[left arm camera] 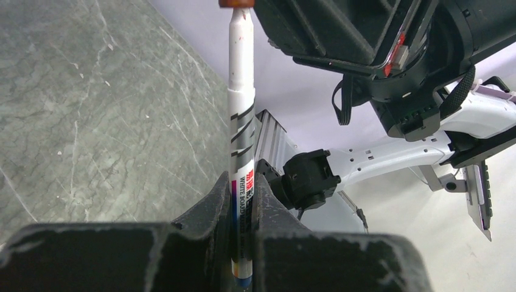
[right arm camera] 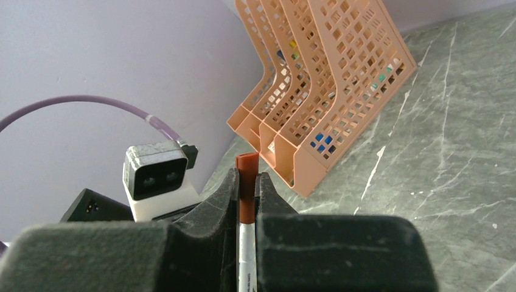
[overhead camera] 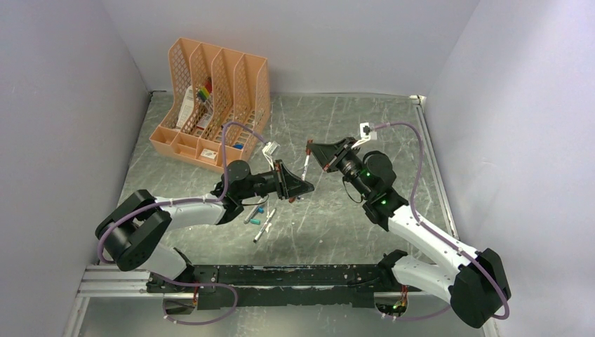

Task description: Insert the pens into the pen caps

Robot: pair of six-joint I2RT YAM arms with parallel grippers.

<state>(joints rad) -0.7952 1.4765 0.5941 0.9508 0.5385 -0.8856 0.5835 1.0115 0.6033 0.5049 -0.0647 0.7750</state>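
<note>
My left gripper (overhead camera: 302,188) (left arm camera: 242,190) is shut on the lower barrel of a white-grey pen (overhead camera: 305,168) (left arm camera: 241,121), held above the table and pointing toward the right gripper. My right gripper (overhead camera: 311,149) (right arm camera: 246,185) is shut on a dark red-brown pen cap (overhead camera: 309,144) (right arm camera: 246,182). The cap sits over the pen's tip; the white barrel (right arm camera: 246,252) runs out of it between the right fingers. The cap's edge shows at the top of the left wrist view (left arm camera: 235,3). Two more pens (overhead camera: 253,214) (overhead camera: 264,227) lie on the table under the left arm.
An orange file organiser (overhead camera: 210,105) (right arm camera: 316,91) stands at the back left with bright markers and small items in its trays. Grey walls close in the left, back and right. A metal rail (overhead camera: 431,161) edges the table's right side.
</note>
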